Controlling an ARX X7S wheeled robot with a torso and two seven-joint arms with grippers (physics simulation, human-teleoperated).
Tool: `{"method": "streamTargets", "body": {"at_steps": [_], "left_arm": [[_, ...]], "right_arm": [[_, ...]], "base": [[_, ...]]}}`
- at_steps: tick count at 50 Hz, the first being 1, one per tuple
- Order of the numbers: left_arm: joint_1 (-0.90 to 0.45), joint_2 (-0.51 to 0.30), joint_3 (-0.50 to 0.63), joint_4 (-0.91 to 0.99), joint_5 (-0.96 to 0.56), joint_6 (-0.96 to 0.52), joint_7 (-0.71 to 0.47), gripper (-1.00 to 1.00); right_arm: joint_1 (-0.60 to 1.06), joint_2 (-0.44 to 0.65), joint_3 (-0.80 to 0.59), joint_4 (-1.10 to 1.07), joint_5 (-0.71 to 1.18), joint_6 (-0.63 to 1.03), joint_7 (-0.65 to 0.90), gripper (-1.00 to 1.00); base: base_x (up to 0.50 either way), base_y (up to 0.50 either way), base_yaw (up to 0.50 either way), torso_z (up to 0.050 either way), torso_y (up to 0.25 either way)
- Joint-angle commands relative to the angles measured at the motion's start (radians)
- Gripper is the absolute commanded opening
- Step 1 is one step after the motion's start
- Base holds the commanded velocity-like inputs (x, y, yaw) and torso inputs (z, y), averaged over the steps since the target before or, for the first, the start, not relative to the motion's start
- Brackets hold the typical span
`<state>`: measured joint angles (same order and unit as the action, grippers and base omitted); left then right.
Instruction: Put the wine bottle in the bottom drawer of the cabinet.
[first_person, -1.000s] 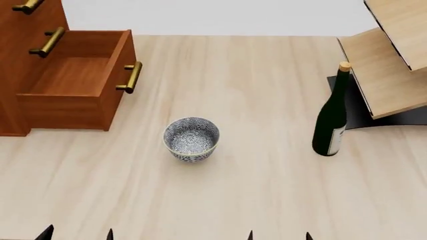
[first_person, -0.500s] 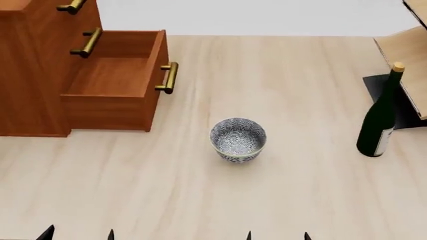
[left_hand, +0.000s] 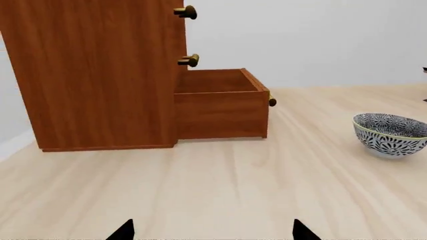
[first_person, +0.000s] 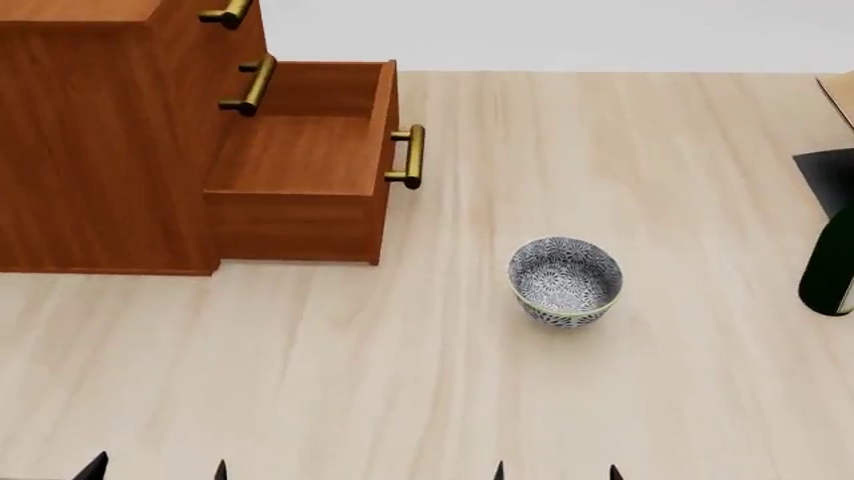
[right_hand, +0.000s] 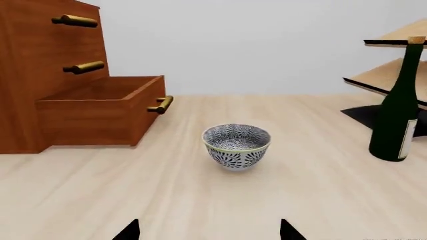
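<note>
view: slides left since earlier — cabinet (first_person: 107, 140) is more centred
wine bottle (right_hand: 396, 107): at head view's right edge
both grippers: spread, empty

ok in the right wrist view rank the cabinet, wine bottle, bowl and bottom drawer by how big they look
Largest to smallest as they look in that view:
1. cabinet, cut off by the frame
2. bottom drawer, pulled open
3. wine bottle
4. patterned bowl
The bowl sits nearest the camera, so it may look larger than it really is.

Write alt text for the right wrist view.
A dark green wine bottle stands upright on a pale wooden table, far from the cabinet whose bottom drawer is pulled open and empty. A patterned bowl sits between them.
</note>
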<state>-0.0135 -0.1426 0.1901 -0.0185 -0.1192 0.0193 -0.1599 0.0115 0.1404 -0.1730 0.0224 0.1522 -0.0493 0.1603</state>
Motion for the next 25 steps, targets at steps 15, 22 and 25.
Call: {"method": "streamTargets", "body": {"at_steps": [15, 22, 25], "left_arm": [[0.034, -0.050, -0.013, 0.352, -0.068, -0.307, -0.072, 1.00], [0.010, -0.068, -0.026, 0.564, -0.107, -0.521, -0.118, 1.00], [0.013, -0.077, -0.025, 0.632, -0.120, -0.576, -0.128, 1.00]], "right_arm": [[-0.027, 0.062, 0.061, -0.275, 0.133, 0.175, 0.049, 1.00], [-0.037, 0.122, 0.106, -0.507, 0.211, 0.322, 0.097, 1.00], [-0.051, 0.142, 0.106, -0.579, 0.173, 0.319, 0.119, 1.00]], "base": [[0.00, 0.00, 0.00, 0.000, 0.000], [0.00, 0.00, 0.00, 0.000, 0.000], [0.00, 0.00, 0.00, 0.000, 0.000]]}}
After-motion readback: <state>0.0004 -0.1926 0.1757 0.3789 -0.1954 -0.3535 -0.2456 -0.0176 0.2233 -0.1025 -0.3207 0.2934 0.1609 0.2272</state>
